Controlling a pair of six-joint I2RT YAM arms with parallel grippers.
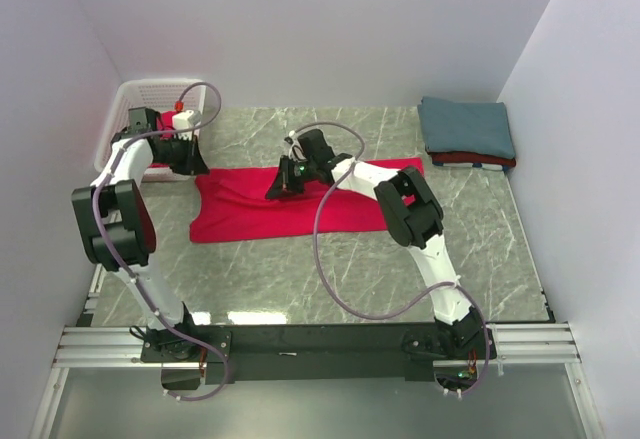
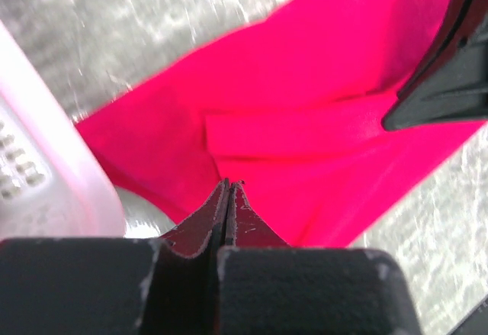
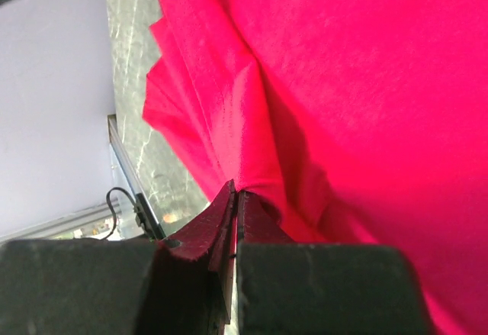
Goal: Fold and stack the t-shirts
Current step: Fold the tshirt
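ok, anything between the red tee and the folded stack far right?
Nothing visible. The red t-shirt lies with its far-right corner next to the folded stack; the right gripper has its jaws shut on it.

Marbled table: red tee spread, folded stack far-right, basket far-left

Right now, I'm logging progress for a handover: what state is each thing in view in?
red t-shirt: spread on the table, rumpled.
left gripper: shut and empty, above the red t-shirt.
right gripper: shut on its bunched edge.
teal t-shirt: folded, atop a folded dark red t-shirt.
basket: upright.
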